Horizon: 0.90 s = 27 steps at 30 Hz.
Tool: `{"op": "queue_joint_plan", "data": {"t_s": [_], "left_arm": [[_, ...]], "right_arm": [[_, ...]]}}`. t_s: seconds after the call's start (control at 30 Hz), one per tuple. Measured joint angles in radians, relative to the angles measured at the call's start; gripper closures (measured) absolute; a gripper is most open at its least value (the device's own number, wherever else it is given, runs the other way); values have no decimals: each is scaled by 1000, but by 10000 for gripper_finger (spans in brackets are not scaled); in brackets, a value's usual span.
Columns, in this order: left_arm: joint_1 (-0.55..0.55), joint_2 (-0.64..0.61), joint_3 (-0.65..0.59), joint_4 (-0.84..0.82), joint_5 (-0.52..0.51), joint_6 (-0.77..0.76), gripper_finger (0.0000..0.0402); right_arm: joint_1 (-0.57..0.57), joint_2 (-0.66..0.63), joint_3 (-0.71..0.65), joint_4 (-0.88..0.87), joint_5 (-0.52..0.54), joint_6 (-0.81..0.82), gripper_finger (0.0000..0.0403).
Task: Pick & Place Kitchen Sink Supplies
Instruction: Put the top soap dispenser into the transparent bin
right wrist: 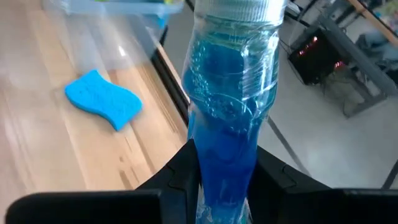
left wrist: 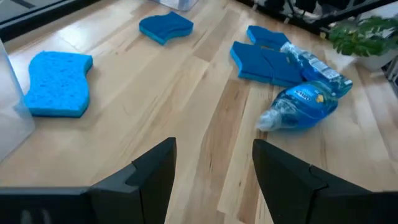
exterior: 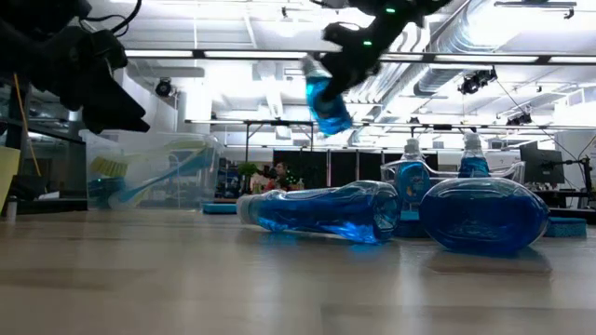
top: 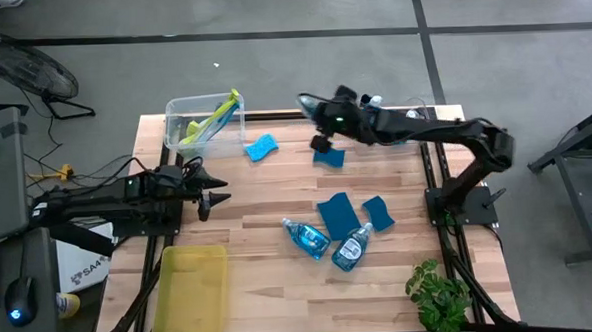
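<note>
Nearest the front edge of the wooden table: a yellow tray at the left corner and a small green plant at the right corner.

Just behind, in the middle: two soap bottles lying on their sides, one beside the other, both full of blue liquid, close together. In the low view, seen as the long bottle and the rounder bottle. Behind them, touching or almost touching, a dark blue sponge and a second dark blue sponge.

At the left side, at middle depth: the left gripper, raised well over the wood, fingers apart with only bare table between them, holding nothing.

Farther back: a light blue sponge flat on the table, near the clear plastic bin, and another dark blue sponge to its right. Inside the bin, leaning on its wall, a yellow-green dish brush.

At the back edge, raised above the table: the right gripper, closed on the lower body of a third soap bottle, white cap pointing away from the wrist. In the high view, right gripper well to the right of the bin, above the table's rear edge.
</note>
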Motion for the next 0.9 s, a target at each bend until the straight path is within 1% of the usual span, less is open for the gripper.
{"op": "queue_joint_plan", "data": {"t_s": [0.07,0.27,0.37,0.5,0.63,0.73,0.9], "left_arm": [[0,-33,-16,4,14,-8,193],[0,-94,-23,15,39,6,193],[0,-102,-23,40,44,21,193],[0,-102,-23,59,58,27,193],[0,-102,-23,58,58,26,193],[0,-102,-23,57,58,17,193],[0,-102,-23,55,57,2,193]], "right_arm": [[-12,-79,-100,36,8,39,316],[-14,-347,-405,231,94,127,316],[-14,-460,-527,265,124,187,316],[-14,-572,-666,319,192,267,316],[-14,-624,-776,408,248,317,316],[-14,-630,-830,468,291,335,316],[-14,-626,-888,544,312,334,316]]}}
